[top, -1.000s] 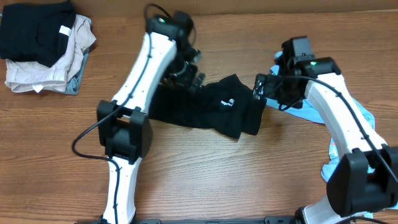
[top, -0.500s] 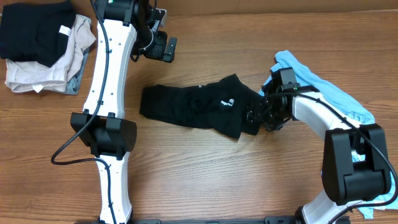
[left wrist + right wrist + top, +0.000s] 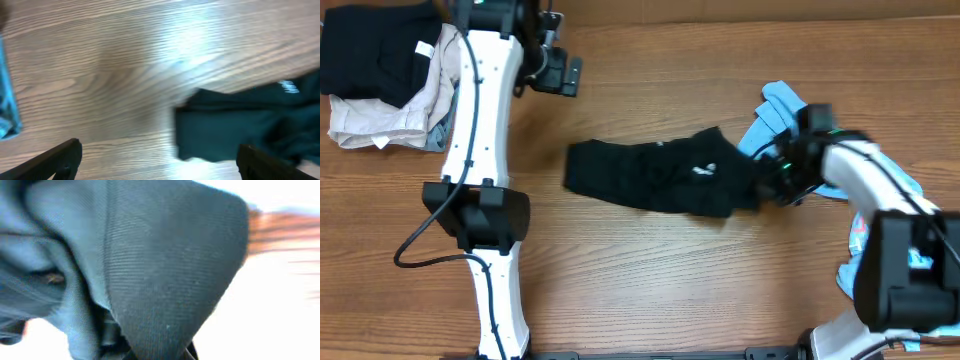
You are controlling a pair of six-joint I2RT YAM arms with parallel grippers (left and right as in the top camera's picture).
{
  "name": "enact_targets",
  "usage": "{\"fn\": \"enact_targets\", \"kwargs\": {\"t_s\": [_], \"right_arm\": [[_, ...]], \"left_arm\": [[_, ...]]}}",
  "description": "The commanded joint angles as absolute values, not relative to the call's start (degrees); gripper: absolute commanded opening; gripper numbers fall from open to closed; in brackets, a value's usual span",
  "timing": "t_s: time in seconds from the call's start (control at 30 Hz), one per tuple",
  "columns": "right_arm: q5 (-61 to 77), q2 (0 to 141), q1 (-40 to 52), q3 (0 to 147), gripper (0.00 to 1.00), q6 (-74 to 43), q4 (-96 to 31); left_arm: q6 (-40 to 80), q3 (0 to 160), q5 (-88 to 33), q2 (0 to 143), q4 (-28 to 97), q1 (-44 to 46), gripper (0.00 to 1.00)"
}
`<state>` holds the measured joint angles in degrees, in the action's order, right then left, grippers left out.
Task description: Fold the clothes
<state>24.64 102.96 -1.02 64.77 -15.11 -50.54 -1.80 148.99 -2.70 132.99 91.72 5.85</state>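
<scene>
The crumpled black fabric shirt with a small white logo (image 3: 660, 178) lies mid-counter (image 3: 650, 290), its long axis running left to right. The right tool (image 3: 772, 182) grips its right end, beside a light-blue T-shirt (image 3: 778, 108); the left tool (image 3: 563, 74) hangs well apart at the far left, jaws spread wide

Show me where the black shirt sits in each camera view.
Overhead: the black shirt lies across the middle of the table.
Left wrist: lower right of the frame.
Right wrist: close up, filling most of the frame.
Shared landmark: its white logo, visible overhead and in the left wrist view only.
</scene>
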Motion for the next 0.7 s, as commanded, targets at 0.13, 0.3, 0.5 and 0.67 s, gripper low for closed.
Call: {"fn": "enact_targets", "kwargs": {"t_s": [0.13, 0.3, 0.5, 0.67], "right_arm": [[23.2, 93.2, -4.4, 82.7, 0.04, -5.5, -64.5], [19.9, 93.2, 4.0, 88.1, 0.06, -4.5, -67.5], [10.8, 97.0, 20.3, 88.1, 0.18, -6.2, -64.6], [9.6, 104.9, 26.7, 88.1, 0.23, -6.2, -59.5]], "left_arm": [[-1.0, 150.0, -1.5, 132.6, 91.3, -1.0, 1.0], [-1.0, 150.0, -1.5, 132.7, 90.9, -3.4, 1.0], [-1.1, 150.0, -1.5, 132.7, 90.5, -3.8, 1.0], [-1.1, 149.4, -3.1, 132.9, 89.9, -3.8, 1.0]]}}
